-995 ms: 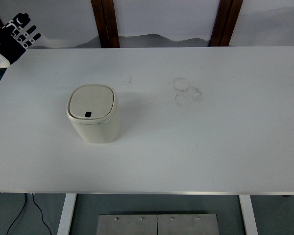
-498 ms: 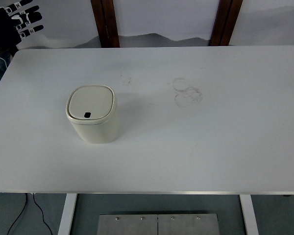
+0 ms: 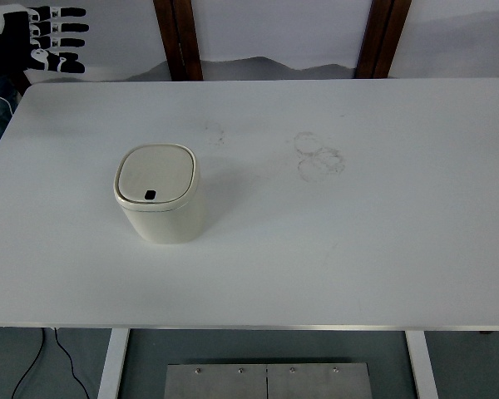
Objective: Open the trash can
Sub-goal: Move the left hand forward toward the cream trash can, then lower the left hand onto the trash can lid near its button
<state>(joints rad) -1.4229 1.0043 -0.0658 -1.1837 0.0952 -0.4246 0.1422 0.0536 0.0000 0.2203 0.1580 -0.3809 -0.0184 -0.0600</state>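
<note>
A small cream trash can (image 3: 159, 195) stands on the white table (image 3: 333, 233), left of centre. Its lid lies flat and closed, with a small dark button near its front edge. My left hand (image 3: 46, 37), black with white joints, hovers at the top left corner beyond the table's far left edge. Its fingers (image 3: 66, 27) are stretched out and point right, holding nothing. It is well apart from the can, up and to the left. The right arm does not show.
Faint ring marks (image 3: 318, 155) stain the table right of centre. Two dark wooden posts (image 3: 179, 37) rise behind the far edge. A cable (image 3: 62, 366) hangs below the front left.
My left hand has risen toward the top left corner and turned, so its fingers now point right instead of up and right. The trash can has not moved.
</note>
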